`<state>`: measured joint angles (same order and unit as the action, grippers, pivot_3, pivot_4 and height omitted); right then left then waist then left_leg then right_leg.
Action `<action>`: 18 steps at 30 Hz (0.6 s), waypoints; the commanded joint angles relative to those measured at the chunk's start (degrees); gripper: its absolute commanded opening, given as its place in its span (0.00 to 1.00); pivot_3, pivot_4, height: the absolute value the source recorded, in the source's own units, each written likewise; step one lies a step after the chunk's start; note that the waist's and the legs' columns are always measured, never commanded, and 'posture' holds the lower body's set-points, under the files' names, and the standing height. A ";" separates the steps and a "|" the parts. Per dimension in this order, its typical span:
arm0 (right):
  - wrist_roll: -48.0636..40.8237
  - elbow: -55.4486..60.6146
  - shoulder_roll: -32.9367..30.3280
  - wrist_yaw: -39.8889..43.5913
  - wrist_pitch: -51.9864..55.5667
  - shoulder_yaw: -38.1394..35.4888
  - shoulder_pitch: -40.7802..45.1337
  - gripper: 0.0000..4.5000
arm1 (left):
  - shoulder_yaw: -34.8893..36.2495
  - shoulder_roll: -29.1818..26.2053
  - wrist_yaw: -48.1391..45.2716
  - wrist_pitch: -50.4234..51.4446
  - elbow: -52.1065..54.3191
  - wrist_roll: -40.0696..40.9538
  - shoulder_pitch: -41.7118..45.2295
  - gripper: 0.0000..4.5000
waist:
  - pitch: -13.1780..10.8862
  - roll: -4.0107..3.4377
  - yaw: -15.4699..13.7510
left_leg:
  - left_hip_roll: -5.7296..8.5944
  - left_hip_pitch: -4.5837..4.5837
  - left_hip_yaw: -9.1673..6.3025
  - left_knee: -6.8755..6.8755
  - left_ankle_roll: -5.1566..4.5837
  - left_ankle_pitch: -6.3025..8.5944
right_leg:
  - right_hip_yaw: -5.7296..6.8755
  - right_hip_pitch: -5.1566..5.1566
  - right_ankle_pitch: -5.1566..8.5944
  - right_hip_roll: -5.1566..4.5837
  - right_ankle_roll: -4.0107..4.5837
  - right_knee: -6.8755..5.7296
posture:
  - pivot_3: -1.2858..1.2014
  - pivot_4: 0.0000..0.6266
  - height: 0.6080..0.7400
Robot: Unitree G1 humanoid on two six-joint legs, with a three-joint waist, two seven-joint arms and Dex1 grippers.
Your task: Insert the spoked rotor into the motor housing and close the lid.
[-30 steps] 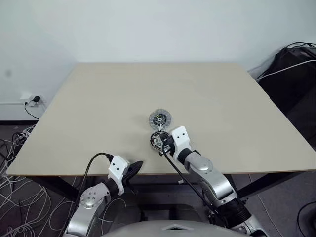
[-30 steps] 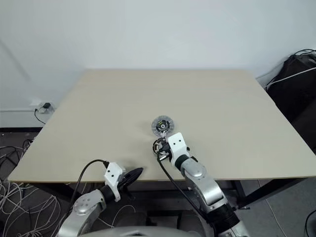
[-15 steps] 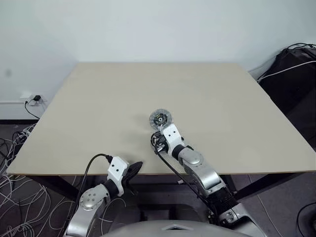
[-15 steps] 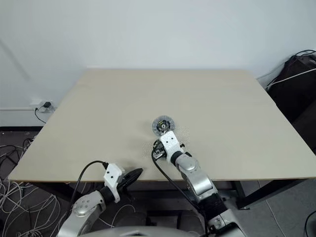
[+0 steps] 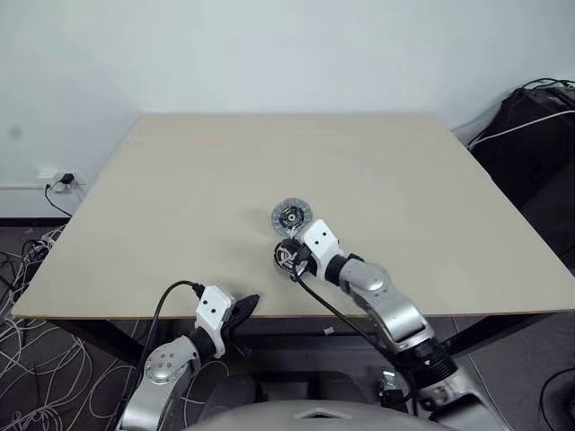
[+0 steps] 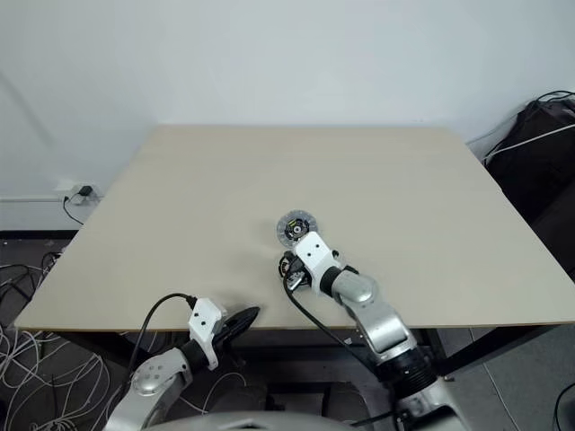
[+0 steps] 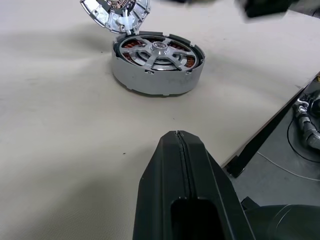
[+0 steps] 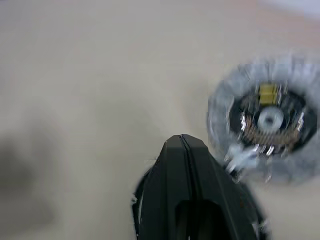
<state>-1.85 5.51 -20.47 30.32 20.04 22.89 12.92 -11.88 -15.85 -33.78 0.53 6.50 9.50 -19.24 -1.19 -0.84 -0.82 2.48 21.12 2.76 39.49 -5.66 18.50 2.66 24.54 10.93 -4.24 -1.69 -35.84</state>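
The motor housing [image 7: 150,80] sits near the table's front middle, its copper windings visible under the silver spoked rotor [image 7: 159,49] lying inside it. Just behind it lies the lid [image 5: 291,216], green-and-black face up, its edge at the housing's far rim. My right gripper [image 5: 295,265] is shut and empty, its tip hovering over the housing [image 5: 286,255]. In the right wrist view the lid [image 8: 267,122] lies just past the shut fingers [image 8: 182,145]. My left gripper [image 7: 177,137] is shut and empty at the table's front edge, pointing at the housing from a short way off.
The beige table [image 5: 180,197] is bare around the parts. Its front edge [image 5: 108,314] runs right by my left gripper [image 5: 246,303]. Cables lie on the floor at the left [image 5: 27,269], and a black bag [image 5: 530,126] sits beyond the right edge.
My right arm swung its elbow out to the right and the wrist turned, while the gripper tip stayed over the housing. The left arm and the parts kept still.
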 commanded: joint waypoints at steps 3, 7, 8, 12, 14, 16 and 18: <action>5.97 2.82 -7.36 9.37 -2.51 5.11 4.21 0.13 | -0.24 0.50 -0.19 -1.58 0.04 0.16 1.18 0.00 | 0.01 0.02 -0.13 | 0.00 0.00 -0.02 0.03 0.00 0.00 | 0.03 -0.01 0.00 -0.01 0.00 -0.01 | 0.52 0.00 1.00; 9.71 0.98 -10.18 13.19 -5.32 7.52 6.88 0.43 | -0.30 0.71 -0.08 -1.92 -0.32 0.11 1.26 0.00 | 0.00 0.04 -0.15 | 0.00 0.01 -0.02 0.06 0.00 0.00 | 0.02 -0.01 0.00 -0.01 0.00 -0.01 | 0.52 0.00 1.00; 10.56 0.44 -10.61 13.94 -5.96 7.93 7.43 0.49 | -0.30 0.77 -0.02 -2.02 -0.39 0.10 1.23 0.00 | -0.01 0.05 -0.20 | -0.01 0.00 -0.02 0.06 0.00 0.00 | 0.03 -0.02 0.00 -0.01 0.00 -0.01 | 0.52 0.00 1.00; 13.88 -1.76 -12.20 17.15 -8.86 9.48 10.06 0.71 | -0.29 1.11 0.34 -2.61 -0.70 0.01 0.96 0.00 | 0.00 0.08 -0.44 | 0.00 0.02 -0.02 0.08 -0.02 0.01 | 0.03 -0.02 0.00 -0.02 0.00 0.00 | 0.52 0.00 1.00; 14.76 -2.60 -12.62 19.05 -9.77 9.96 11.21 0.71 | -0.22 1.21 0.47 -2.77 -0.81 0.00 0.93 0.00 | 0.00 0.09 -0.54 | 0.00 0.02 -0.02 0.09 -0.02 0.01 | 0.03 -0.03 0.00 -0.03 0.00 0.00 | 0.52 0.00 1.00; 15.91 -3.88 -13.16 20.93 -10.92 10.61 12.37 0.71 | -0.24 1.36 0.58 -2.96 -0.93 -0.06 0.89 0.00 | 0.00 0.09 -0.65 | 0.01 0.02 -0.02 0.10 -0.02 0.01 | 0.03 -0.02 -0.01 -0.03 0.01 0.00 | 0.52 0.00 1.00; 16.60 -5.22 -13.73 23.18 -11.94 11.24 13.18 0.71 | -0.31 1.57 0.74 -3.15 -1.04 -0.14 0.85 0.00 | 0.01 0.10 -0.76 | 0.01 0.03 -0.02 0.10 -0.02 0.01 | 0.03 -0.02 -0.01 -0.04 0.01 0.00 | 0.52 0.00 1.00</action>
<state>14.10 0.54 -33.64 51.76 9.71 34.15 24.82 -12.08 -14.73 -33.33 -1.24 4.85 9.44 -18.83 -1.18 -0.75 -1.58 2.49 21.15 2.73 39.60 -5.68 18.51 2.69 24.51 10.92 -4.27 -1.68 -35.83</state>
